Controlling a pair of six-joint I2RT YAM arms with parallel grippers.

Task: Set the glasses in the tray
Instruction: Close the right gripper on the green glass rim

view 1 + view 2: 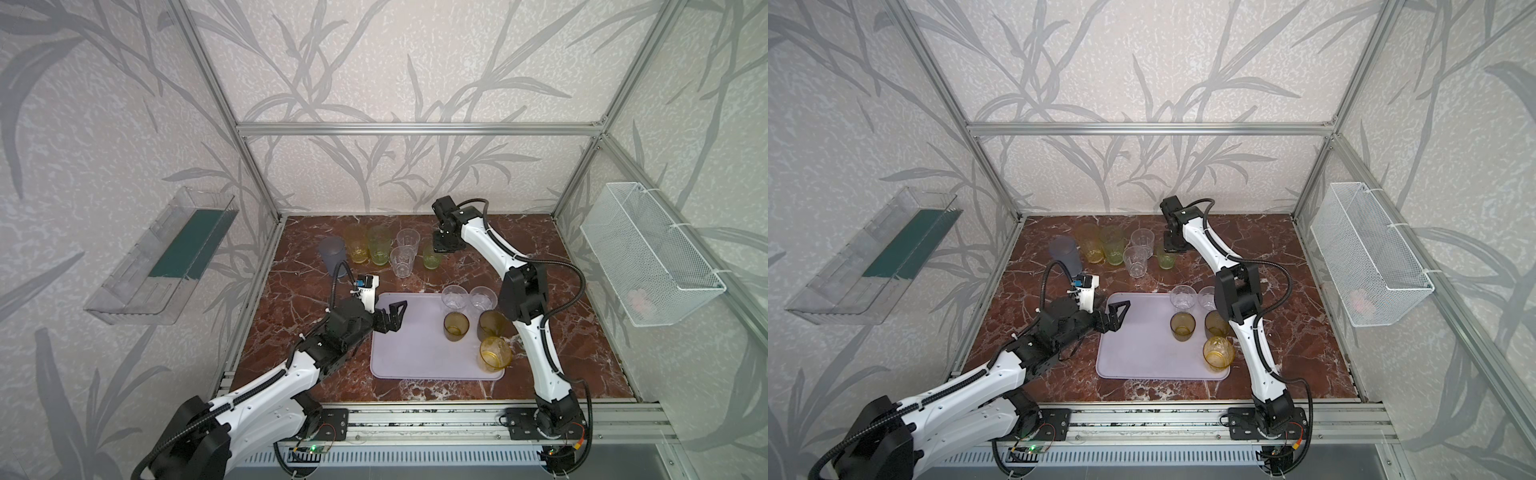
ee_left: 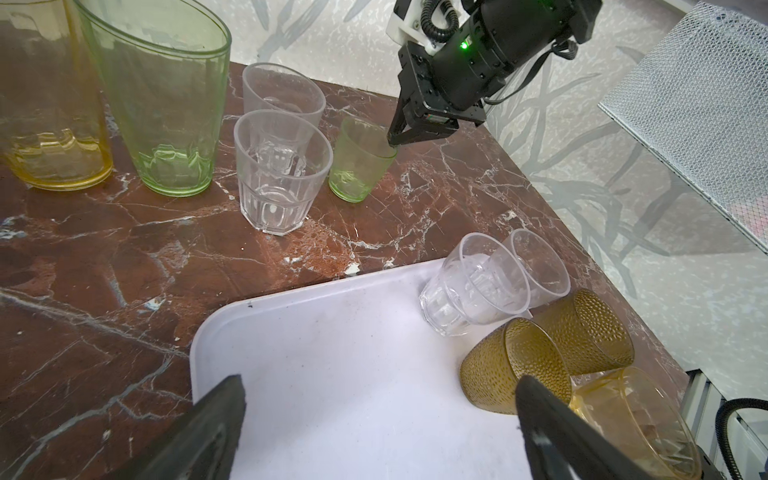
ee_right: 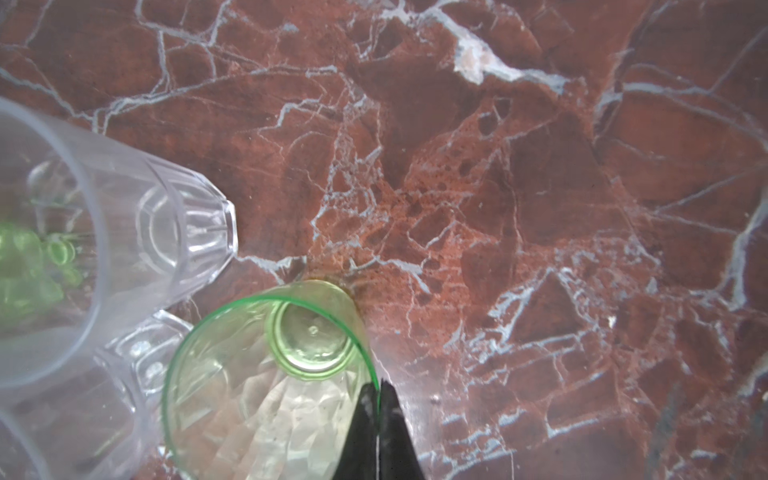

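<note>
The right gripper (image 3: 378, 388) pinches one wall of the small light green glass (image 3: 257, 399), beyond the tray (image 1: 399, 353) on the table (image 1: 582, 345) and seemingly tilted, presumably to carry it over; the left gripper (image 1: 392, 318) hangs wide open, empty, over the tray's left edge.

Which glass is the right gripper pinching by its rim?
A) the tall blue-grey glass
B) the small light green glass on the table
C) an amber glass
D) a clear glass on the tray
B: the right wrist view shows the right gripper shut on the rim of the small light green glass.
</note>
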